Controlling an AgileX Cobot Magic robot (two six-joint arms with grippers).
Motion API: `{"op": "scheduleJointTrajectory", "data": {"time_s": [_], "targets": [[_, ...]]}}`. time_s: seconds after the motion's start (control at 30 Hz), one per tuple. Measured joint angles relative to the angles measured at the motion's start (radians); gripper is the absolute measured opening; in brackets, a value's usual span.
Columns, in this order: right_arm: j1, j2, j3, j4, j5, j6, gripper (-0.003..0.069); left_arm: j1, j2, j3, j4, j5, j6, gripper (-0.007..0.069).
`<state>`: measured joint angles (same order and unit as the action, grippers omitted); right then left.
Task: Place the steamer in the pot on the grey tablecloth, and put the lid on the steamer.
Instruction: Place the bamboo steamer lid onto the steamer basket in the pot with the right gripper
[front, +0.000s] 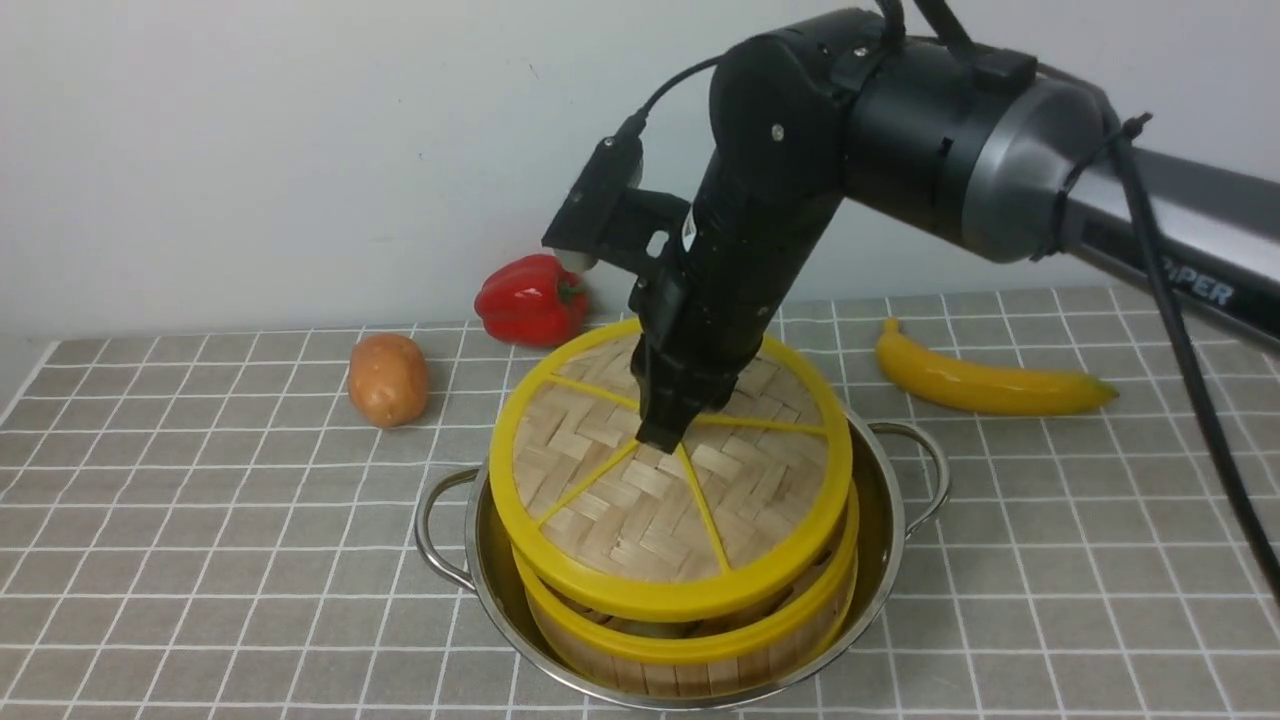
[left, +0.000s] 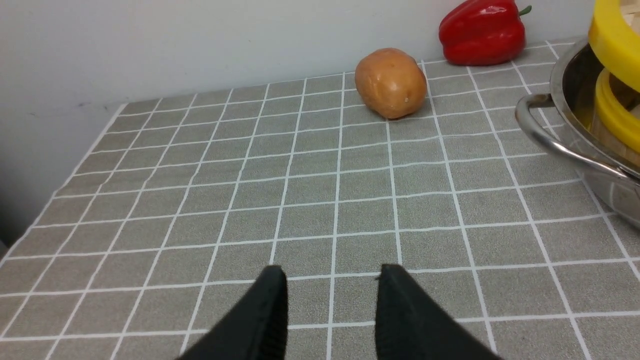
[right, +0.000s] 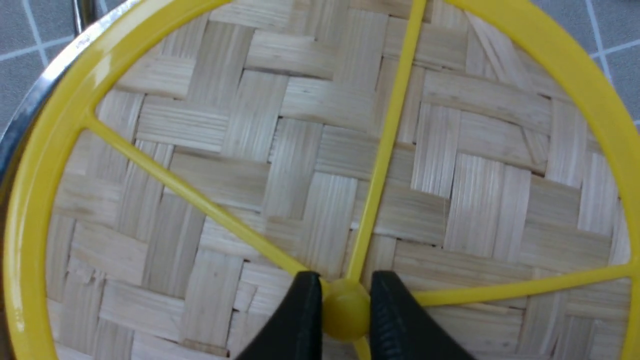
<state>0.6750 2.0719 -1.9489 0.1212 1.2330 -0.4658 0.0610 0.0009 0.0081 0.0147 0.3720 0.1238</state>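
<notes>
The right claw (right: 345, 281) pinches the small yellow knob of the lid (front: 620, 500), which hangs tilted just above the steamer (front: 700, 640); the steamer sits inside the pot (front: 885, 500) on the grey tablecloth (front: 200, 500); the left claw (left: 332, 272) (off beside the pot's handle) stands parted above the cloth.

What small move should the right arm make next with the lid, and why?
Probably lower the lid and level it onto the steamer. The right gripper is shut on the knob, and the lid hangs tilted just above the steamer, which already sits in the pot.
</notes>
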Motion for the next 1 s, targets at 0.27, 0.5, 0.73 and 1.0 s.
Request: {"op": "scheduleJointTrajectory", "data": {"time_s": [0.27, 0.5, 0.73, 1.0], "targets": [[0.0, -0.065, 0.045, 0.002, -0.001, 0.046, 0.0136, 0.0, 0.0, 0.0, 0.0, 0.0, 0.0, 0.0243], [0.0, -0.064, 0.069, 0.037, 0.003, 0.039, 0.0136, 0.0, 0.0, 0.0, 0.0, -0.001, 0.0, 0.0243], [0.0, -0.039, 0.069, 0.011, 0.002, 0.022, 0.0136, 0.0, 0.0, 0.0, 0.0, -0.001, 0.0, 0.0243], [-0.018, -0.015, 0.069, 0.005, 0.001, -0.001, 0.0136, 0.0, 0.0, 0.0, 0.0, -0.001, 0.0, 0.0243]]}}
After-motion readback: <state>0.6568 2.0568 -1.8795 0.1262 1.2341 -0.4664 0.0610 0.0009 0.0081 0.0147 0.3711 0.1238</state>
